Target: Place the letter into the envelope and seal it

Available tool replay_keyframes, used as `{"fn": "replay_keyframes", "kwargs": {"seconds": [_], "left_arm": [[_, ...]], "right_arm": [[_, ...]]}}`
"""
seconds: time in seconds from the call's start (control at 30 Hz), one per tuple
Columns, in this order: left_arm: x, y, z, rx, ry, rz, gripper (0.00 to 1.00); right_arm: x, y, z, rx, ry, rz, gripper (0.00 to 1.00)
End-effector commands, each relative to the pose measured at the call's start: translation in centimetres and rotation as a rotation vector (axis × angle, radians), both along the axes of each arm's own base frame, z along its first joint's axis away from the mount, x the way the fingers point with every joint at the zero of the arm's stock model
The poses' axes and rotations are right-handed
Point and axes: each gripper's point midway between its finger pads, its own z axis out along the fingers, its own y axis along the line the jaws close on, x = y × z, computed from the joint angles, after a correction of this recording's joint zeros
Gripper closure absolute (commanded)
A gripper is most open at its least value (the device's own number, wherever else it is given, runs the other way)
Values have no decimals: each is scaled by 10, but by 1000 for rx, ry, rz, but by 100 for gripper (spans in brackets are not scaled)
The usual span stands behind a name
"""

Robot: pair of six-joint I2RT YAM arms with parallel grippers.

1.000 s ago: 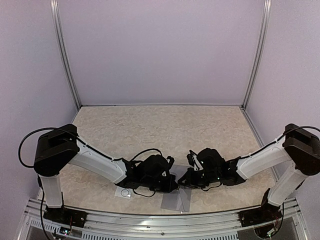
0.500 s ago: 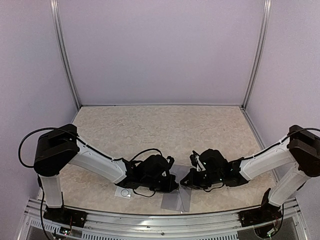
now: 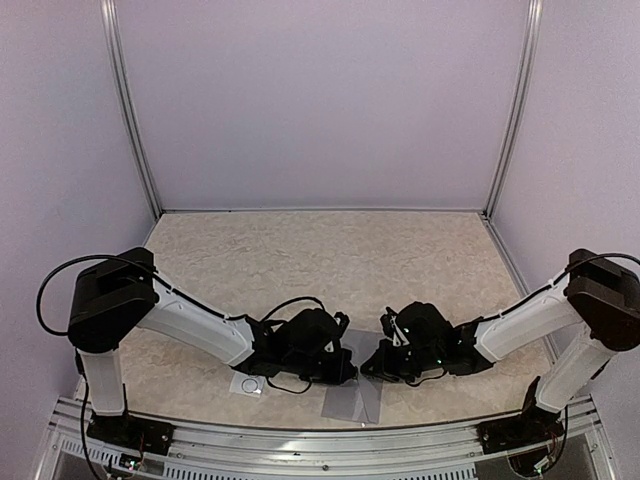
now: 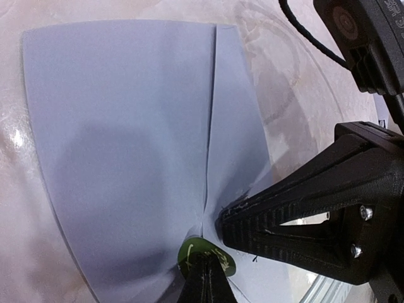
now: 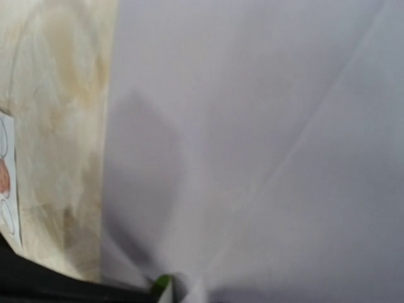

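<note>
Envelope (image 3: 353, 402) lies flat at near edge of worktop (image 3: 330, 255), between arms. Left gripper (image 3: 343, 374) and right gripper (image 3: 373, 367) both closed, tips down on paper, nothing pinched that I see. My worry — tips dragging, flap (image 4: 233, 126) creasing or springing open, envelope sliding off near edge.

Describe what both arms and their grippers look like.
Both the left arm and the right arm have white tube-like links between bulky black joint housings. A black cable loops out at the left arm's shoulder. The left gripper is black ribbed plastic with wedge-shaped fingers and silver screws. The right gripper is black too.
</note>
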Motion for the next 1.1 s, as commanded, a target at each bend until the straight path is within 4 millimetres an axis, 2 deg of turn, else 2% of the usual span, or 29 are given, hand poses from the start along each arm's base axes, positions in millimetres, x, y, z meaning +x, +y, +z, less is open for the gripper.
{"fn": "replay_keyframes", "kwargs": {"seconds": [0.0,0.37,0.77,0.9,1.07], "left_arm": [[-10,29,-42,181,44,-9,100],[-6,11,-32,138,28,-27,100],[-11,9,-44,151,55,-52,100],[-15,22,-58,200,81,-33,100],[-21,39,-71,244,105,-17,100]], "right_arm": [[-16,-21,-33,-115,86,-11,100],[-18,-23,-37,-123,98,-12,100],[-17,-25,-38,-130,102,-22,100],[-14,-27,-26,-108,71,-43,100],[-5,-18,6,-41,-12,-29,100]]}}
